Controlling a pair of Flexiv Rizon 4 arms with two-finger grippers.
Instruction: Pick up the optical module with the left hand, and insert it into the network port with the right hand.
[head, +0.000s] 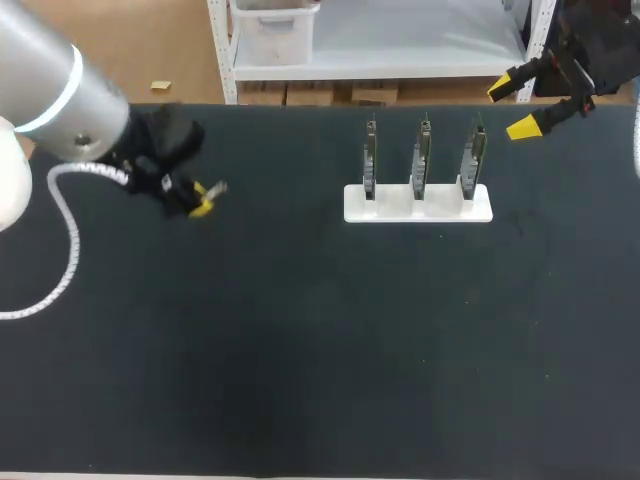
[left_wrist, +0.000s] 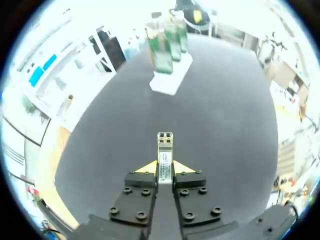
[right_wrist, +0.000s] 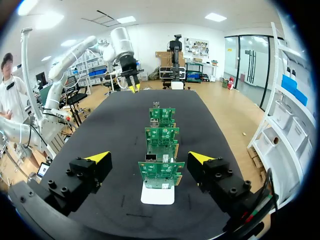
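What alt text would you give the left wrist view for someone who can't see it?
The left gripper is shut on a silver metal optical module that juts out ahead of it. Farther on, the black table bears a white base holding three upright green circuit boards.

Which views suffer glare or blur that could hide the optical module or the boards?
Left wrist view: strong backlight leaves the boards pale and smeared, yet the optical module in the left hand is crisp. Head view: even light, but the module is only a small glint. Right wrist view: evenly lit, boards sharp ahead of the open right hand.
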